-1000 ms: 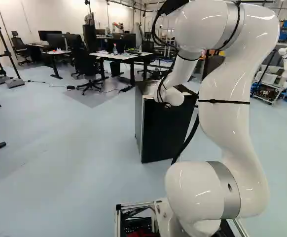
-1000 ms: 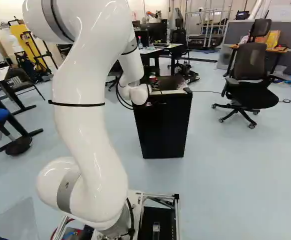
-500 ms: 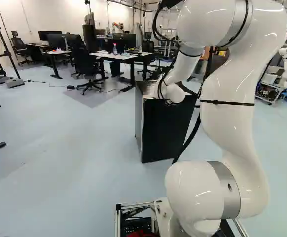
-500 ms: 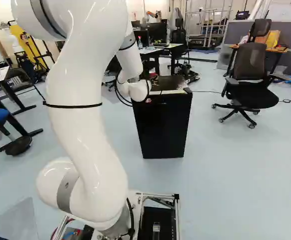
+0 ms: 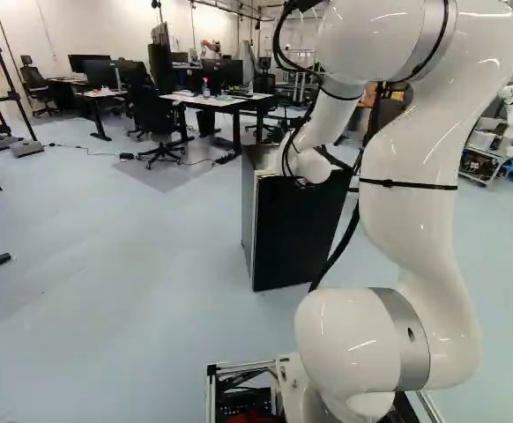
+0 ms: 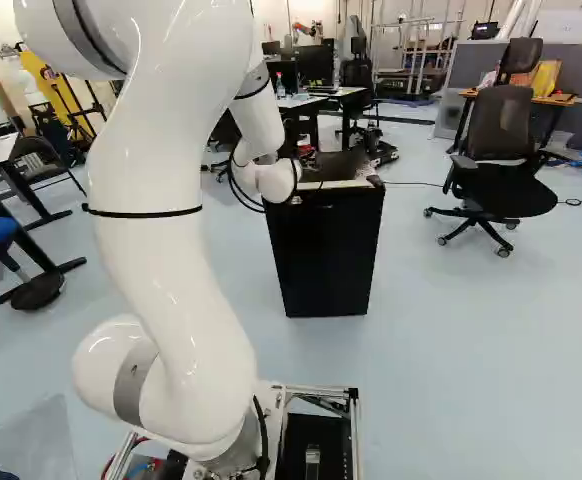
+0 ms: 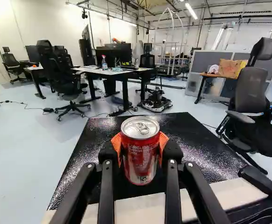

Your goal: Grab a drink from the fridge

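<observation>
We're seeing a white-topped desk standing beyond the black fridge, and over the fridge's dark top our gripper is clenching a red can upright between its orange pads, while whether the can's bottom is touching is staying unclear

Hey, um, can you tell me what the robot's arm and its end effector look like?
The arm is glossy white and rounded, with silver-grey bands around its joints. A thin black strap circles one link, and black cables run loosely along the arm. The end effector is black and two-fingered, with orange pads.
</observation>
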